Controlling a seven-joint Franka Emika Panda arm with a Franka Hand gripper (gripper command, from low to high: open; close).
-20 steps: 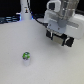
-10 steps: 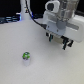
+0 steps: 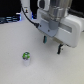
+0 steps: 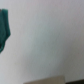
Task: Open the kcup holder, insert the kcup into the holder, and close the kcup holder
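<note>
Starting at the exterior view's left, I see a dark object (image 3: 9,19) lying along the far left edge of the tabletop (image 3: 15,70), too blurred for me to name. Nearer the front, left of the middle, the pod (image 3: 26,56) stands on the bare white surface, a small white cup with a green top, nothing touching it. A black cable (image 3: 30,17) loops down from above toward my arm.

Further right, my claw (image 3: 53,43) hangs above the tabletop, well apart from the pod, on the exterior view's right and farther back. Its two dark fingers (image 3: 61,48) point downward with a clear gap between them, so it is spread, and it holds nothing and touches nothing. My wide white wrist housing (image 3: 60,25) fills the upper right of that view.

From my wrist camera I see mostly plain white surface, very blurred. A dark green smear (image 4: 5,27) sits at one edge, and I cannot tell what it is. A pale brownish strip (image 4: 52,80) shows at another edge. The black box is not visible in either view.
</note>
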